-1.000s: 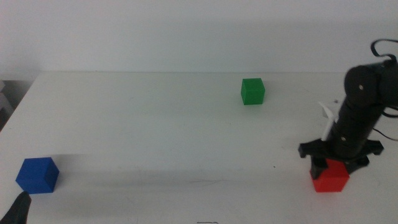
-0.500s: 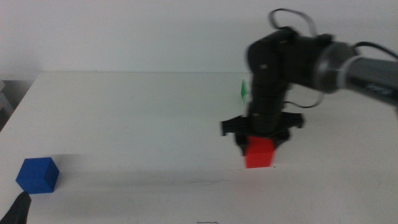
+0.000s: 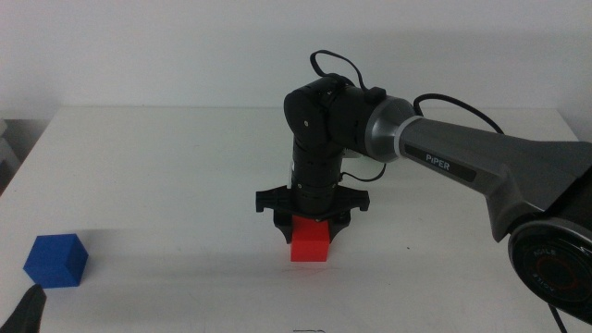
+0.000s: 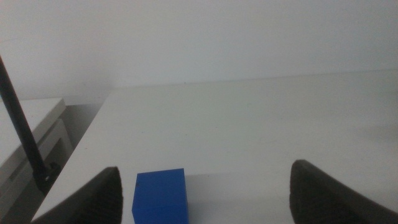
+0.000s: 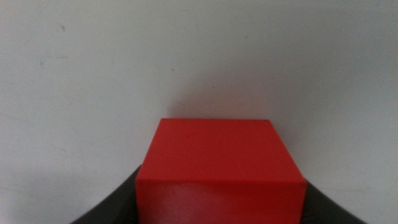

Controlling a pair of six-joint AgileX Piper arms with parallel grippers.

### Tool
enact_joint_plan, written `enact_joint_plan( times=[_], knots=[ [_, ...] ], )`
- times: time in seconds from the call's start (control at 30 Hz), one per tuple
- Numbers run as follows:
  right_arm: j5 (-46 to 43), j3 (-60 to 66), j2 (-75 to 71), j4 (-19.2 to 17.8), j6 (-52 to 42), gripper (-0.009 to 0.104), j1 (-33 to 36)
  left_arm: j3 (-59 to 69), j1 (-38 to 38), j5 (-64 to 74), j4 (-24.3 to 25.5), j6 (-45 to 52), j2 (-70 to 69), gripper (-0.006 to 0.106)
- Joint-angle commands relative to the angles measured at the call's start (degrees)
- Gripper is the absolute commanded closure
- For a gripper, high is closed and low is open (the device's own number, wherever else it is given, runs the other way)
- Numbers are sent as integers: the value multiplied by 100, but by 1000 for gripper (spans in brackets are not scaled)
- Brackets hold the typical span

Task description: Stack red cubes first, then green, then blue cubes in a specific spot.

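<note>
This looks like a robotics lab or test bench. A bare white table (image 3: 166,166) stands against a plain white wall (image 3: 185,46), and a dark arm (image 3: 444,153) lettered PIPER, trailing loose black cables (image 3: 333,63), reaches over it.

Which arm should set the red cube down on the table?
Right. The right gripper already holds the red cube low over mid-table. The left gripper waits open at the table's near left corner, by the blue cube.
</note>
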Motion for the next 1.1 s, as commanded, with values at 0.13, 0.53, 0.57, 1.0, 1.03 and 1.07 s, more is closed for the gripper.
enact_joint_plan(
  times=[0.13, 0.53, 0.57, 1.0, 1.03, 1.07],
  knots=[
    [466, -187, -304, -37, 95, 96, 15, -20, -7, -417, -20, -35, -110, 11],
    [487, -325, -304, -5, -54, 1, 15, -20, -7, -417, -20, -35, -110, 11],
    [487, -377, -304, 9, -54, 1, 15, -20, -7, -417, -20, -35, -110, 11],
    [492, -530, -304, -295, -32, 1, -27, -20, -7, -417, -20, -35, -110, 11],
    [492, -530, -304, -338, -32, 1, -37, -20, -7, -417, -20, -35, -110, 11],
    [492, -530, -304, -373, -32, 1, -59, -20, -7, -417, -20, -35, -110, 11]
  ],
)
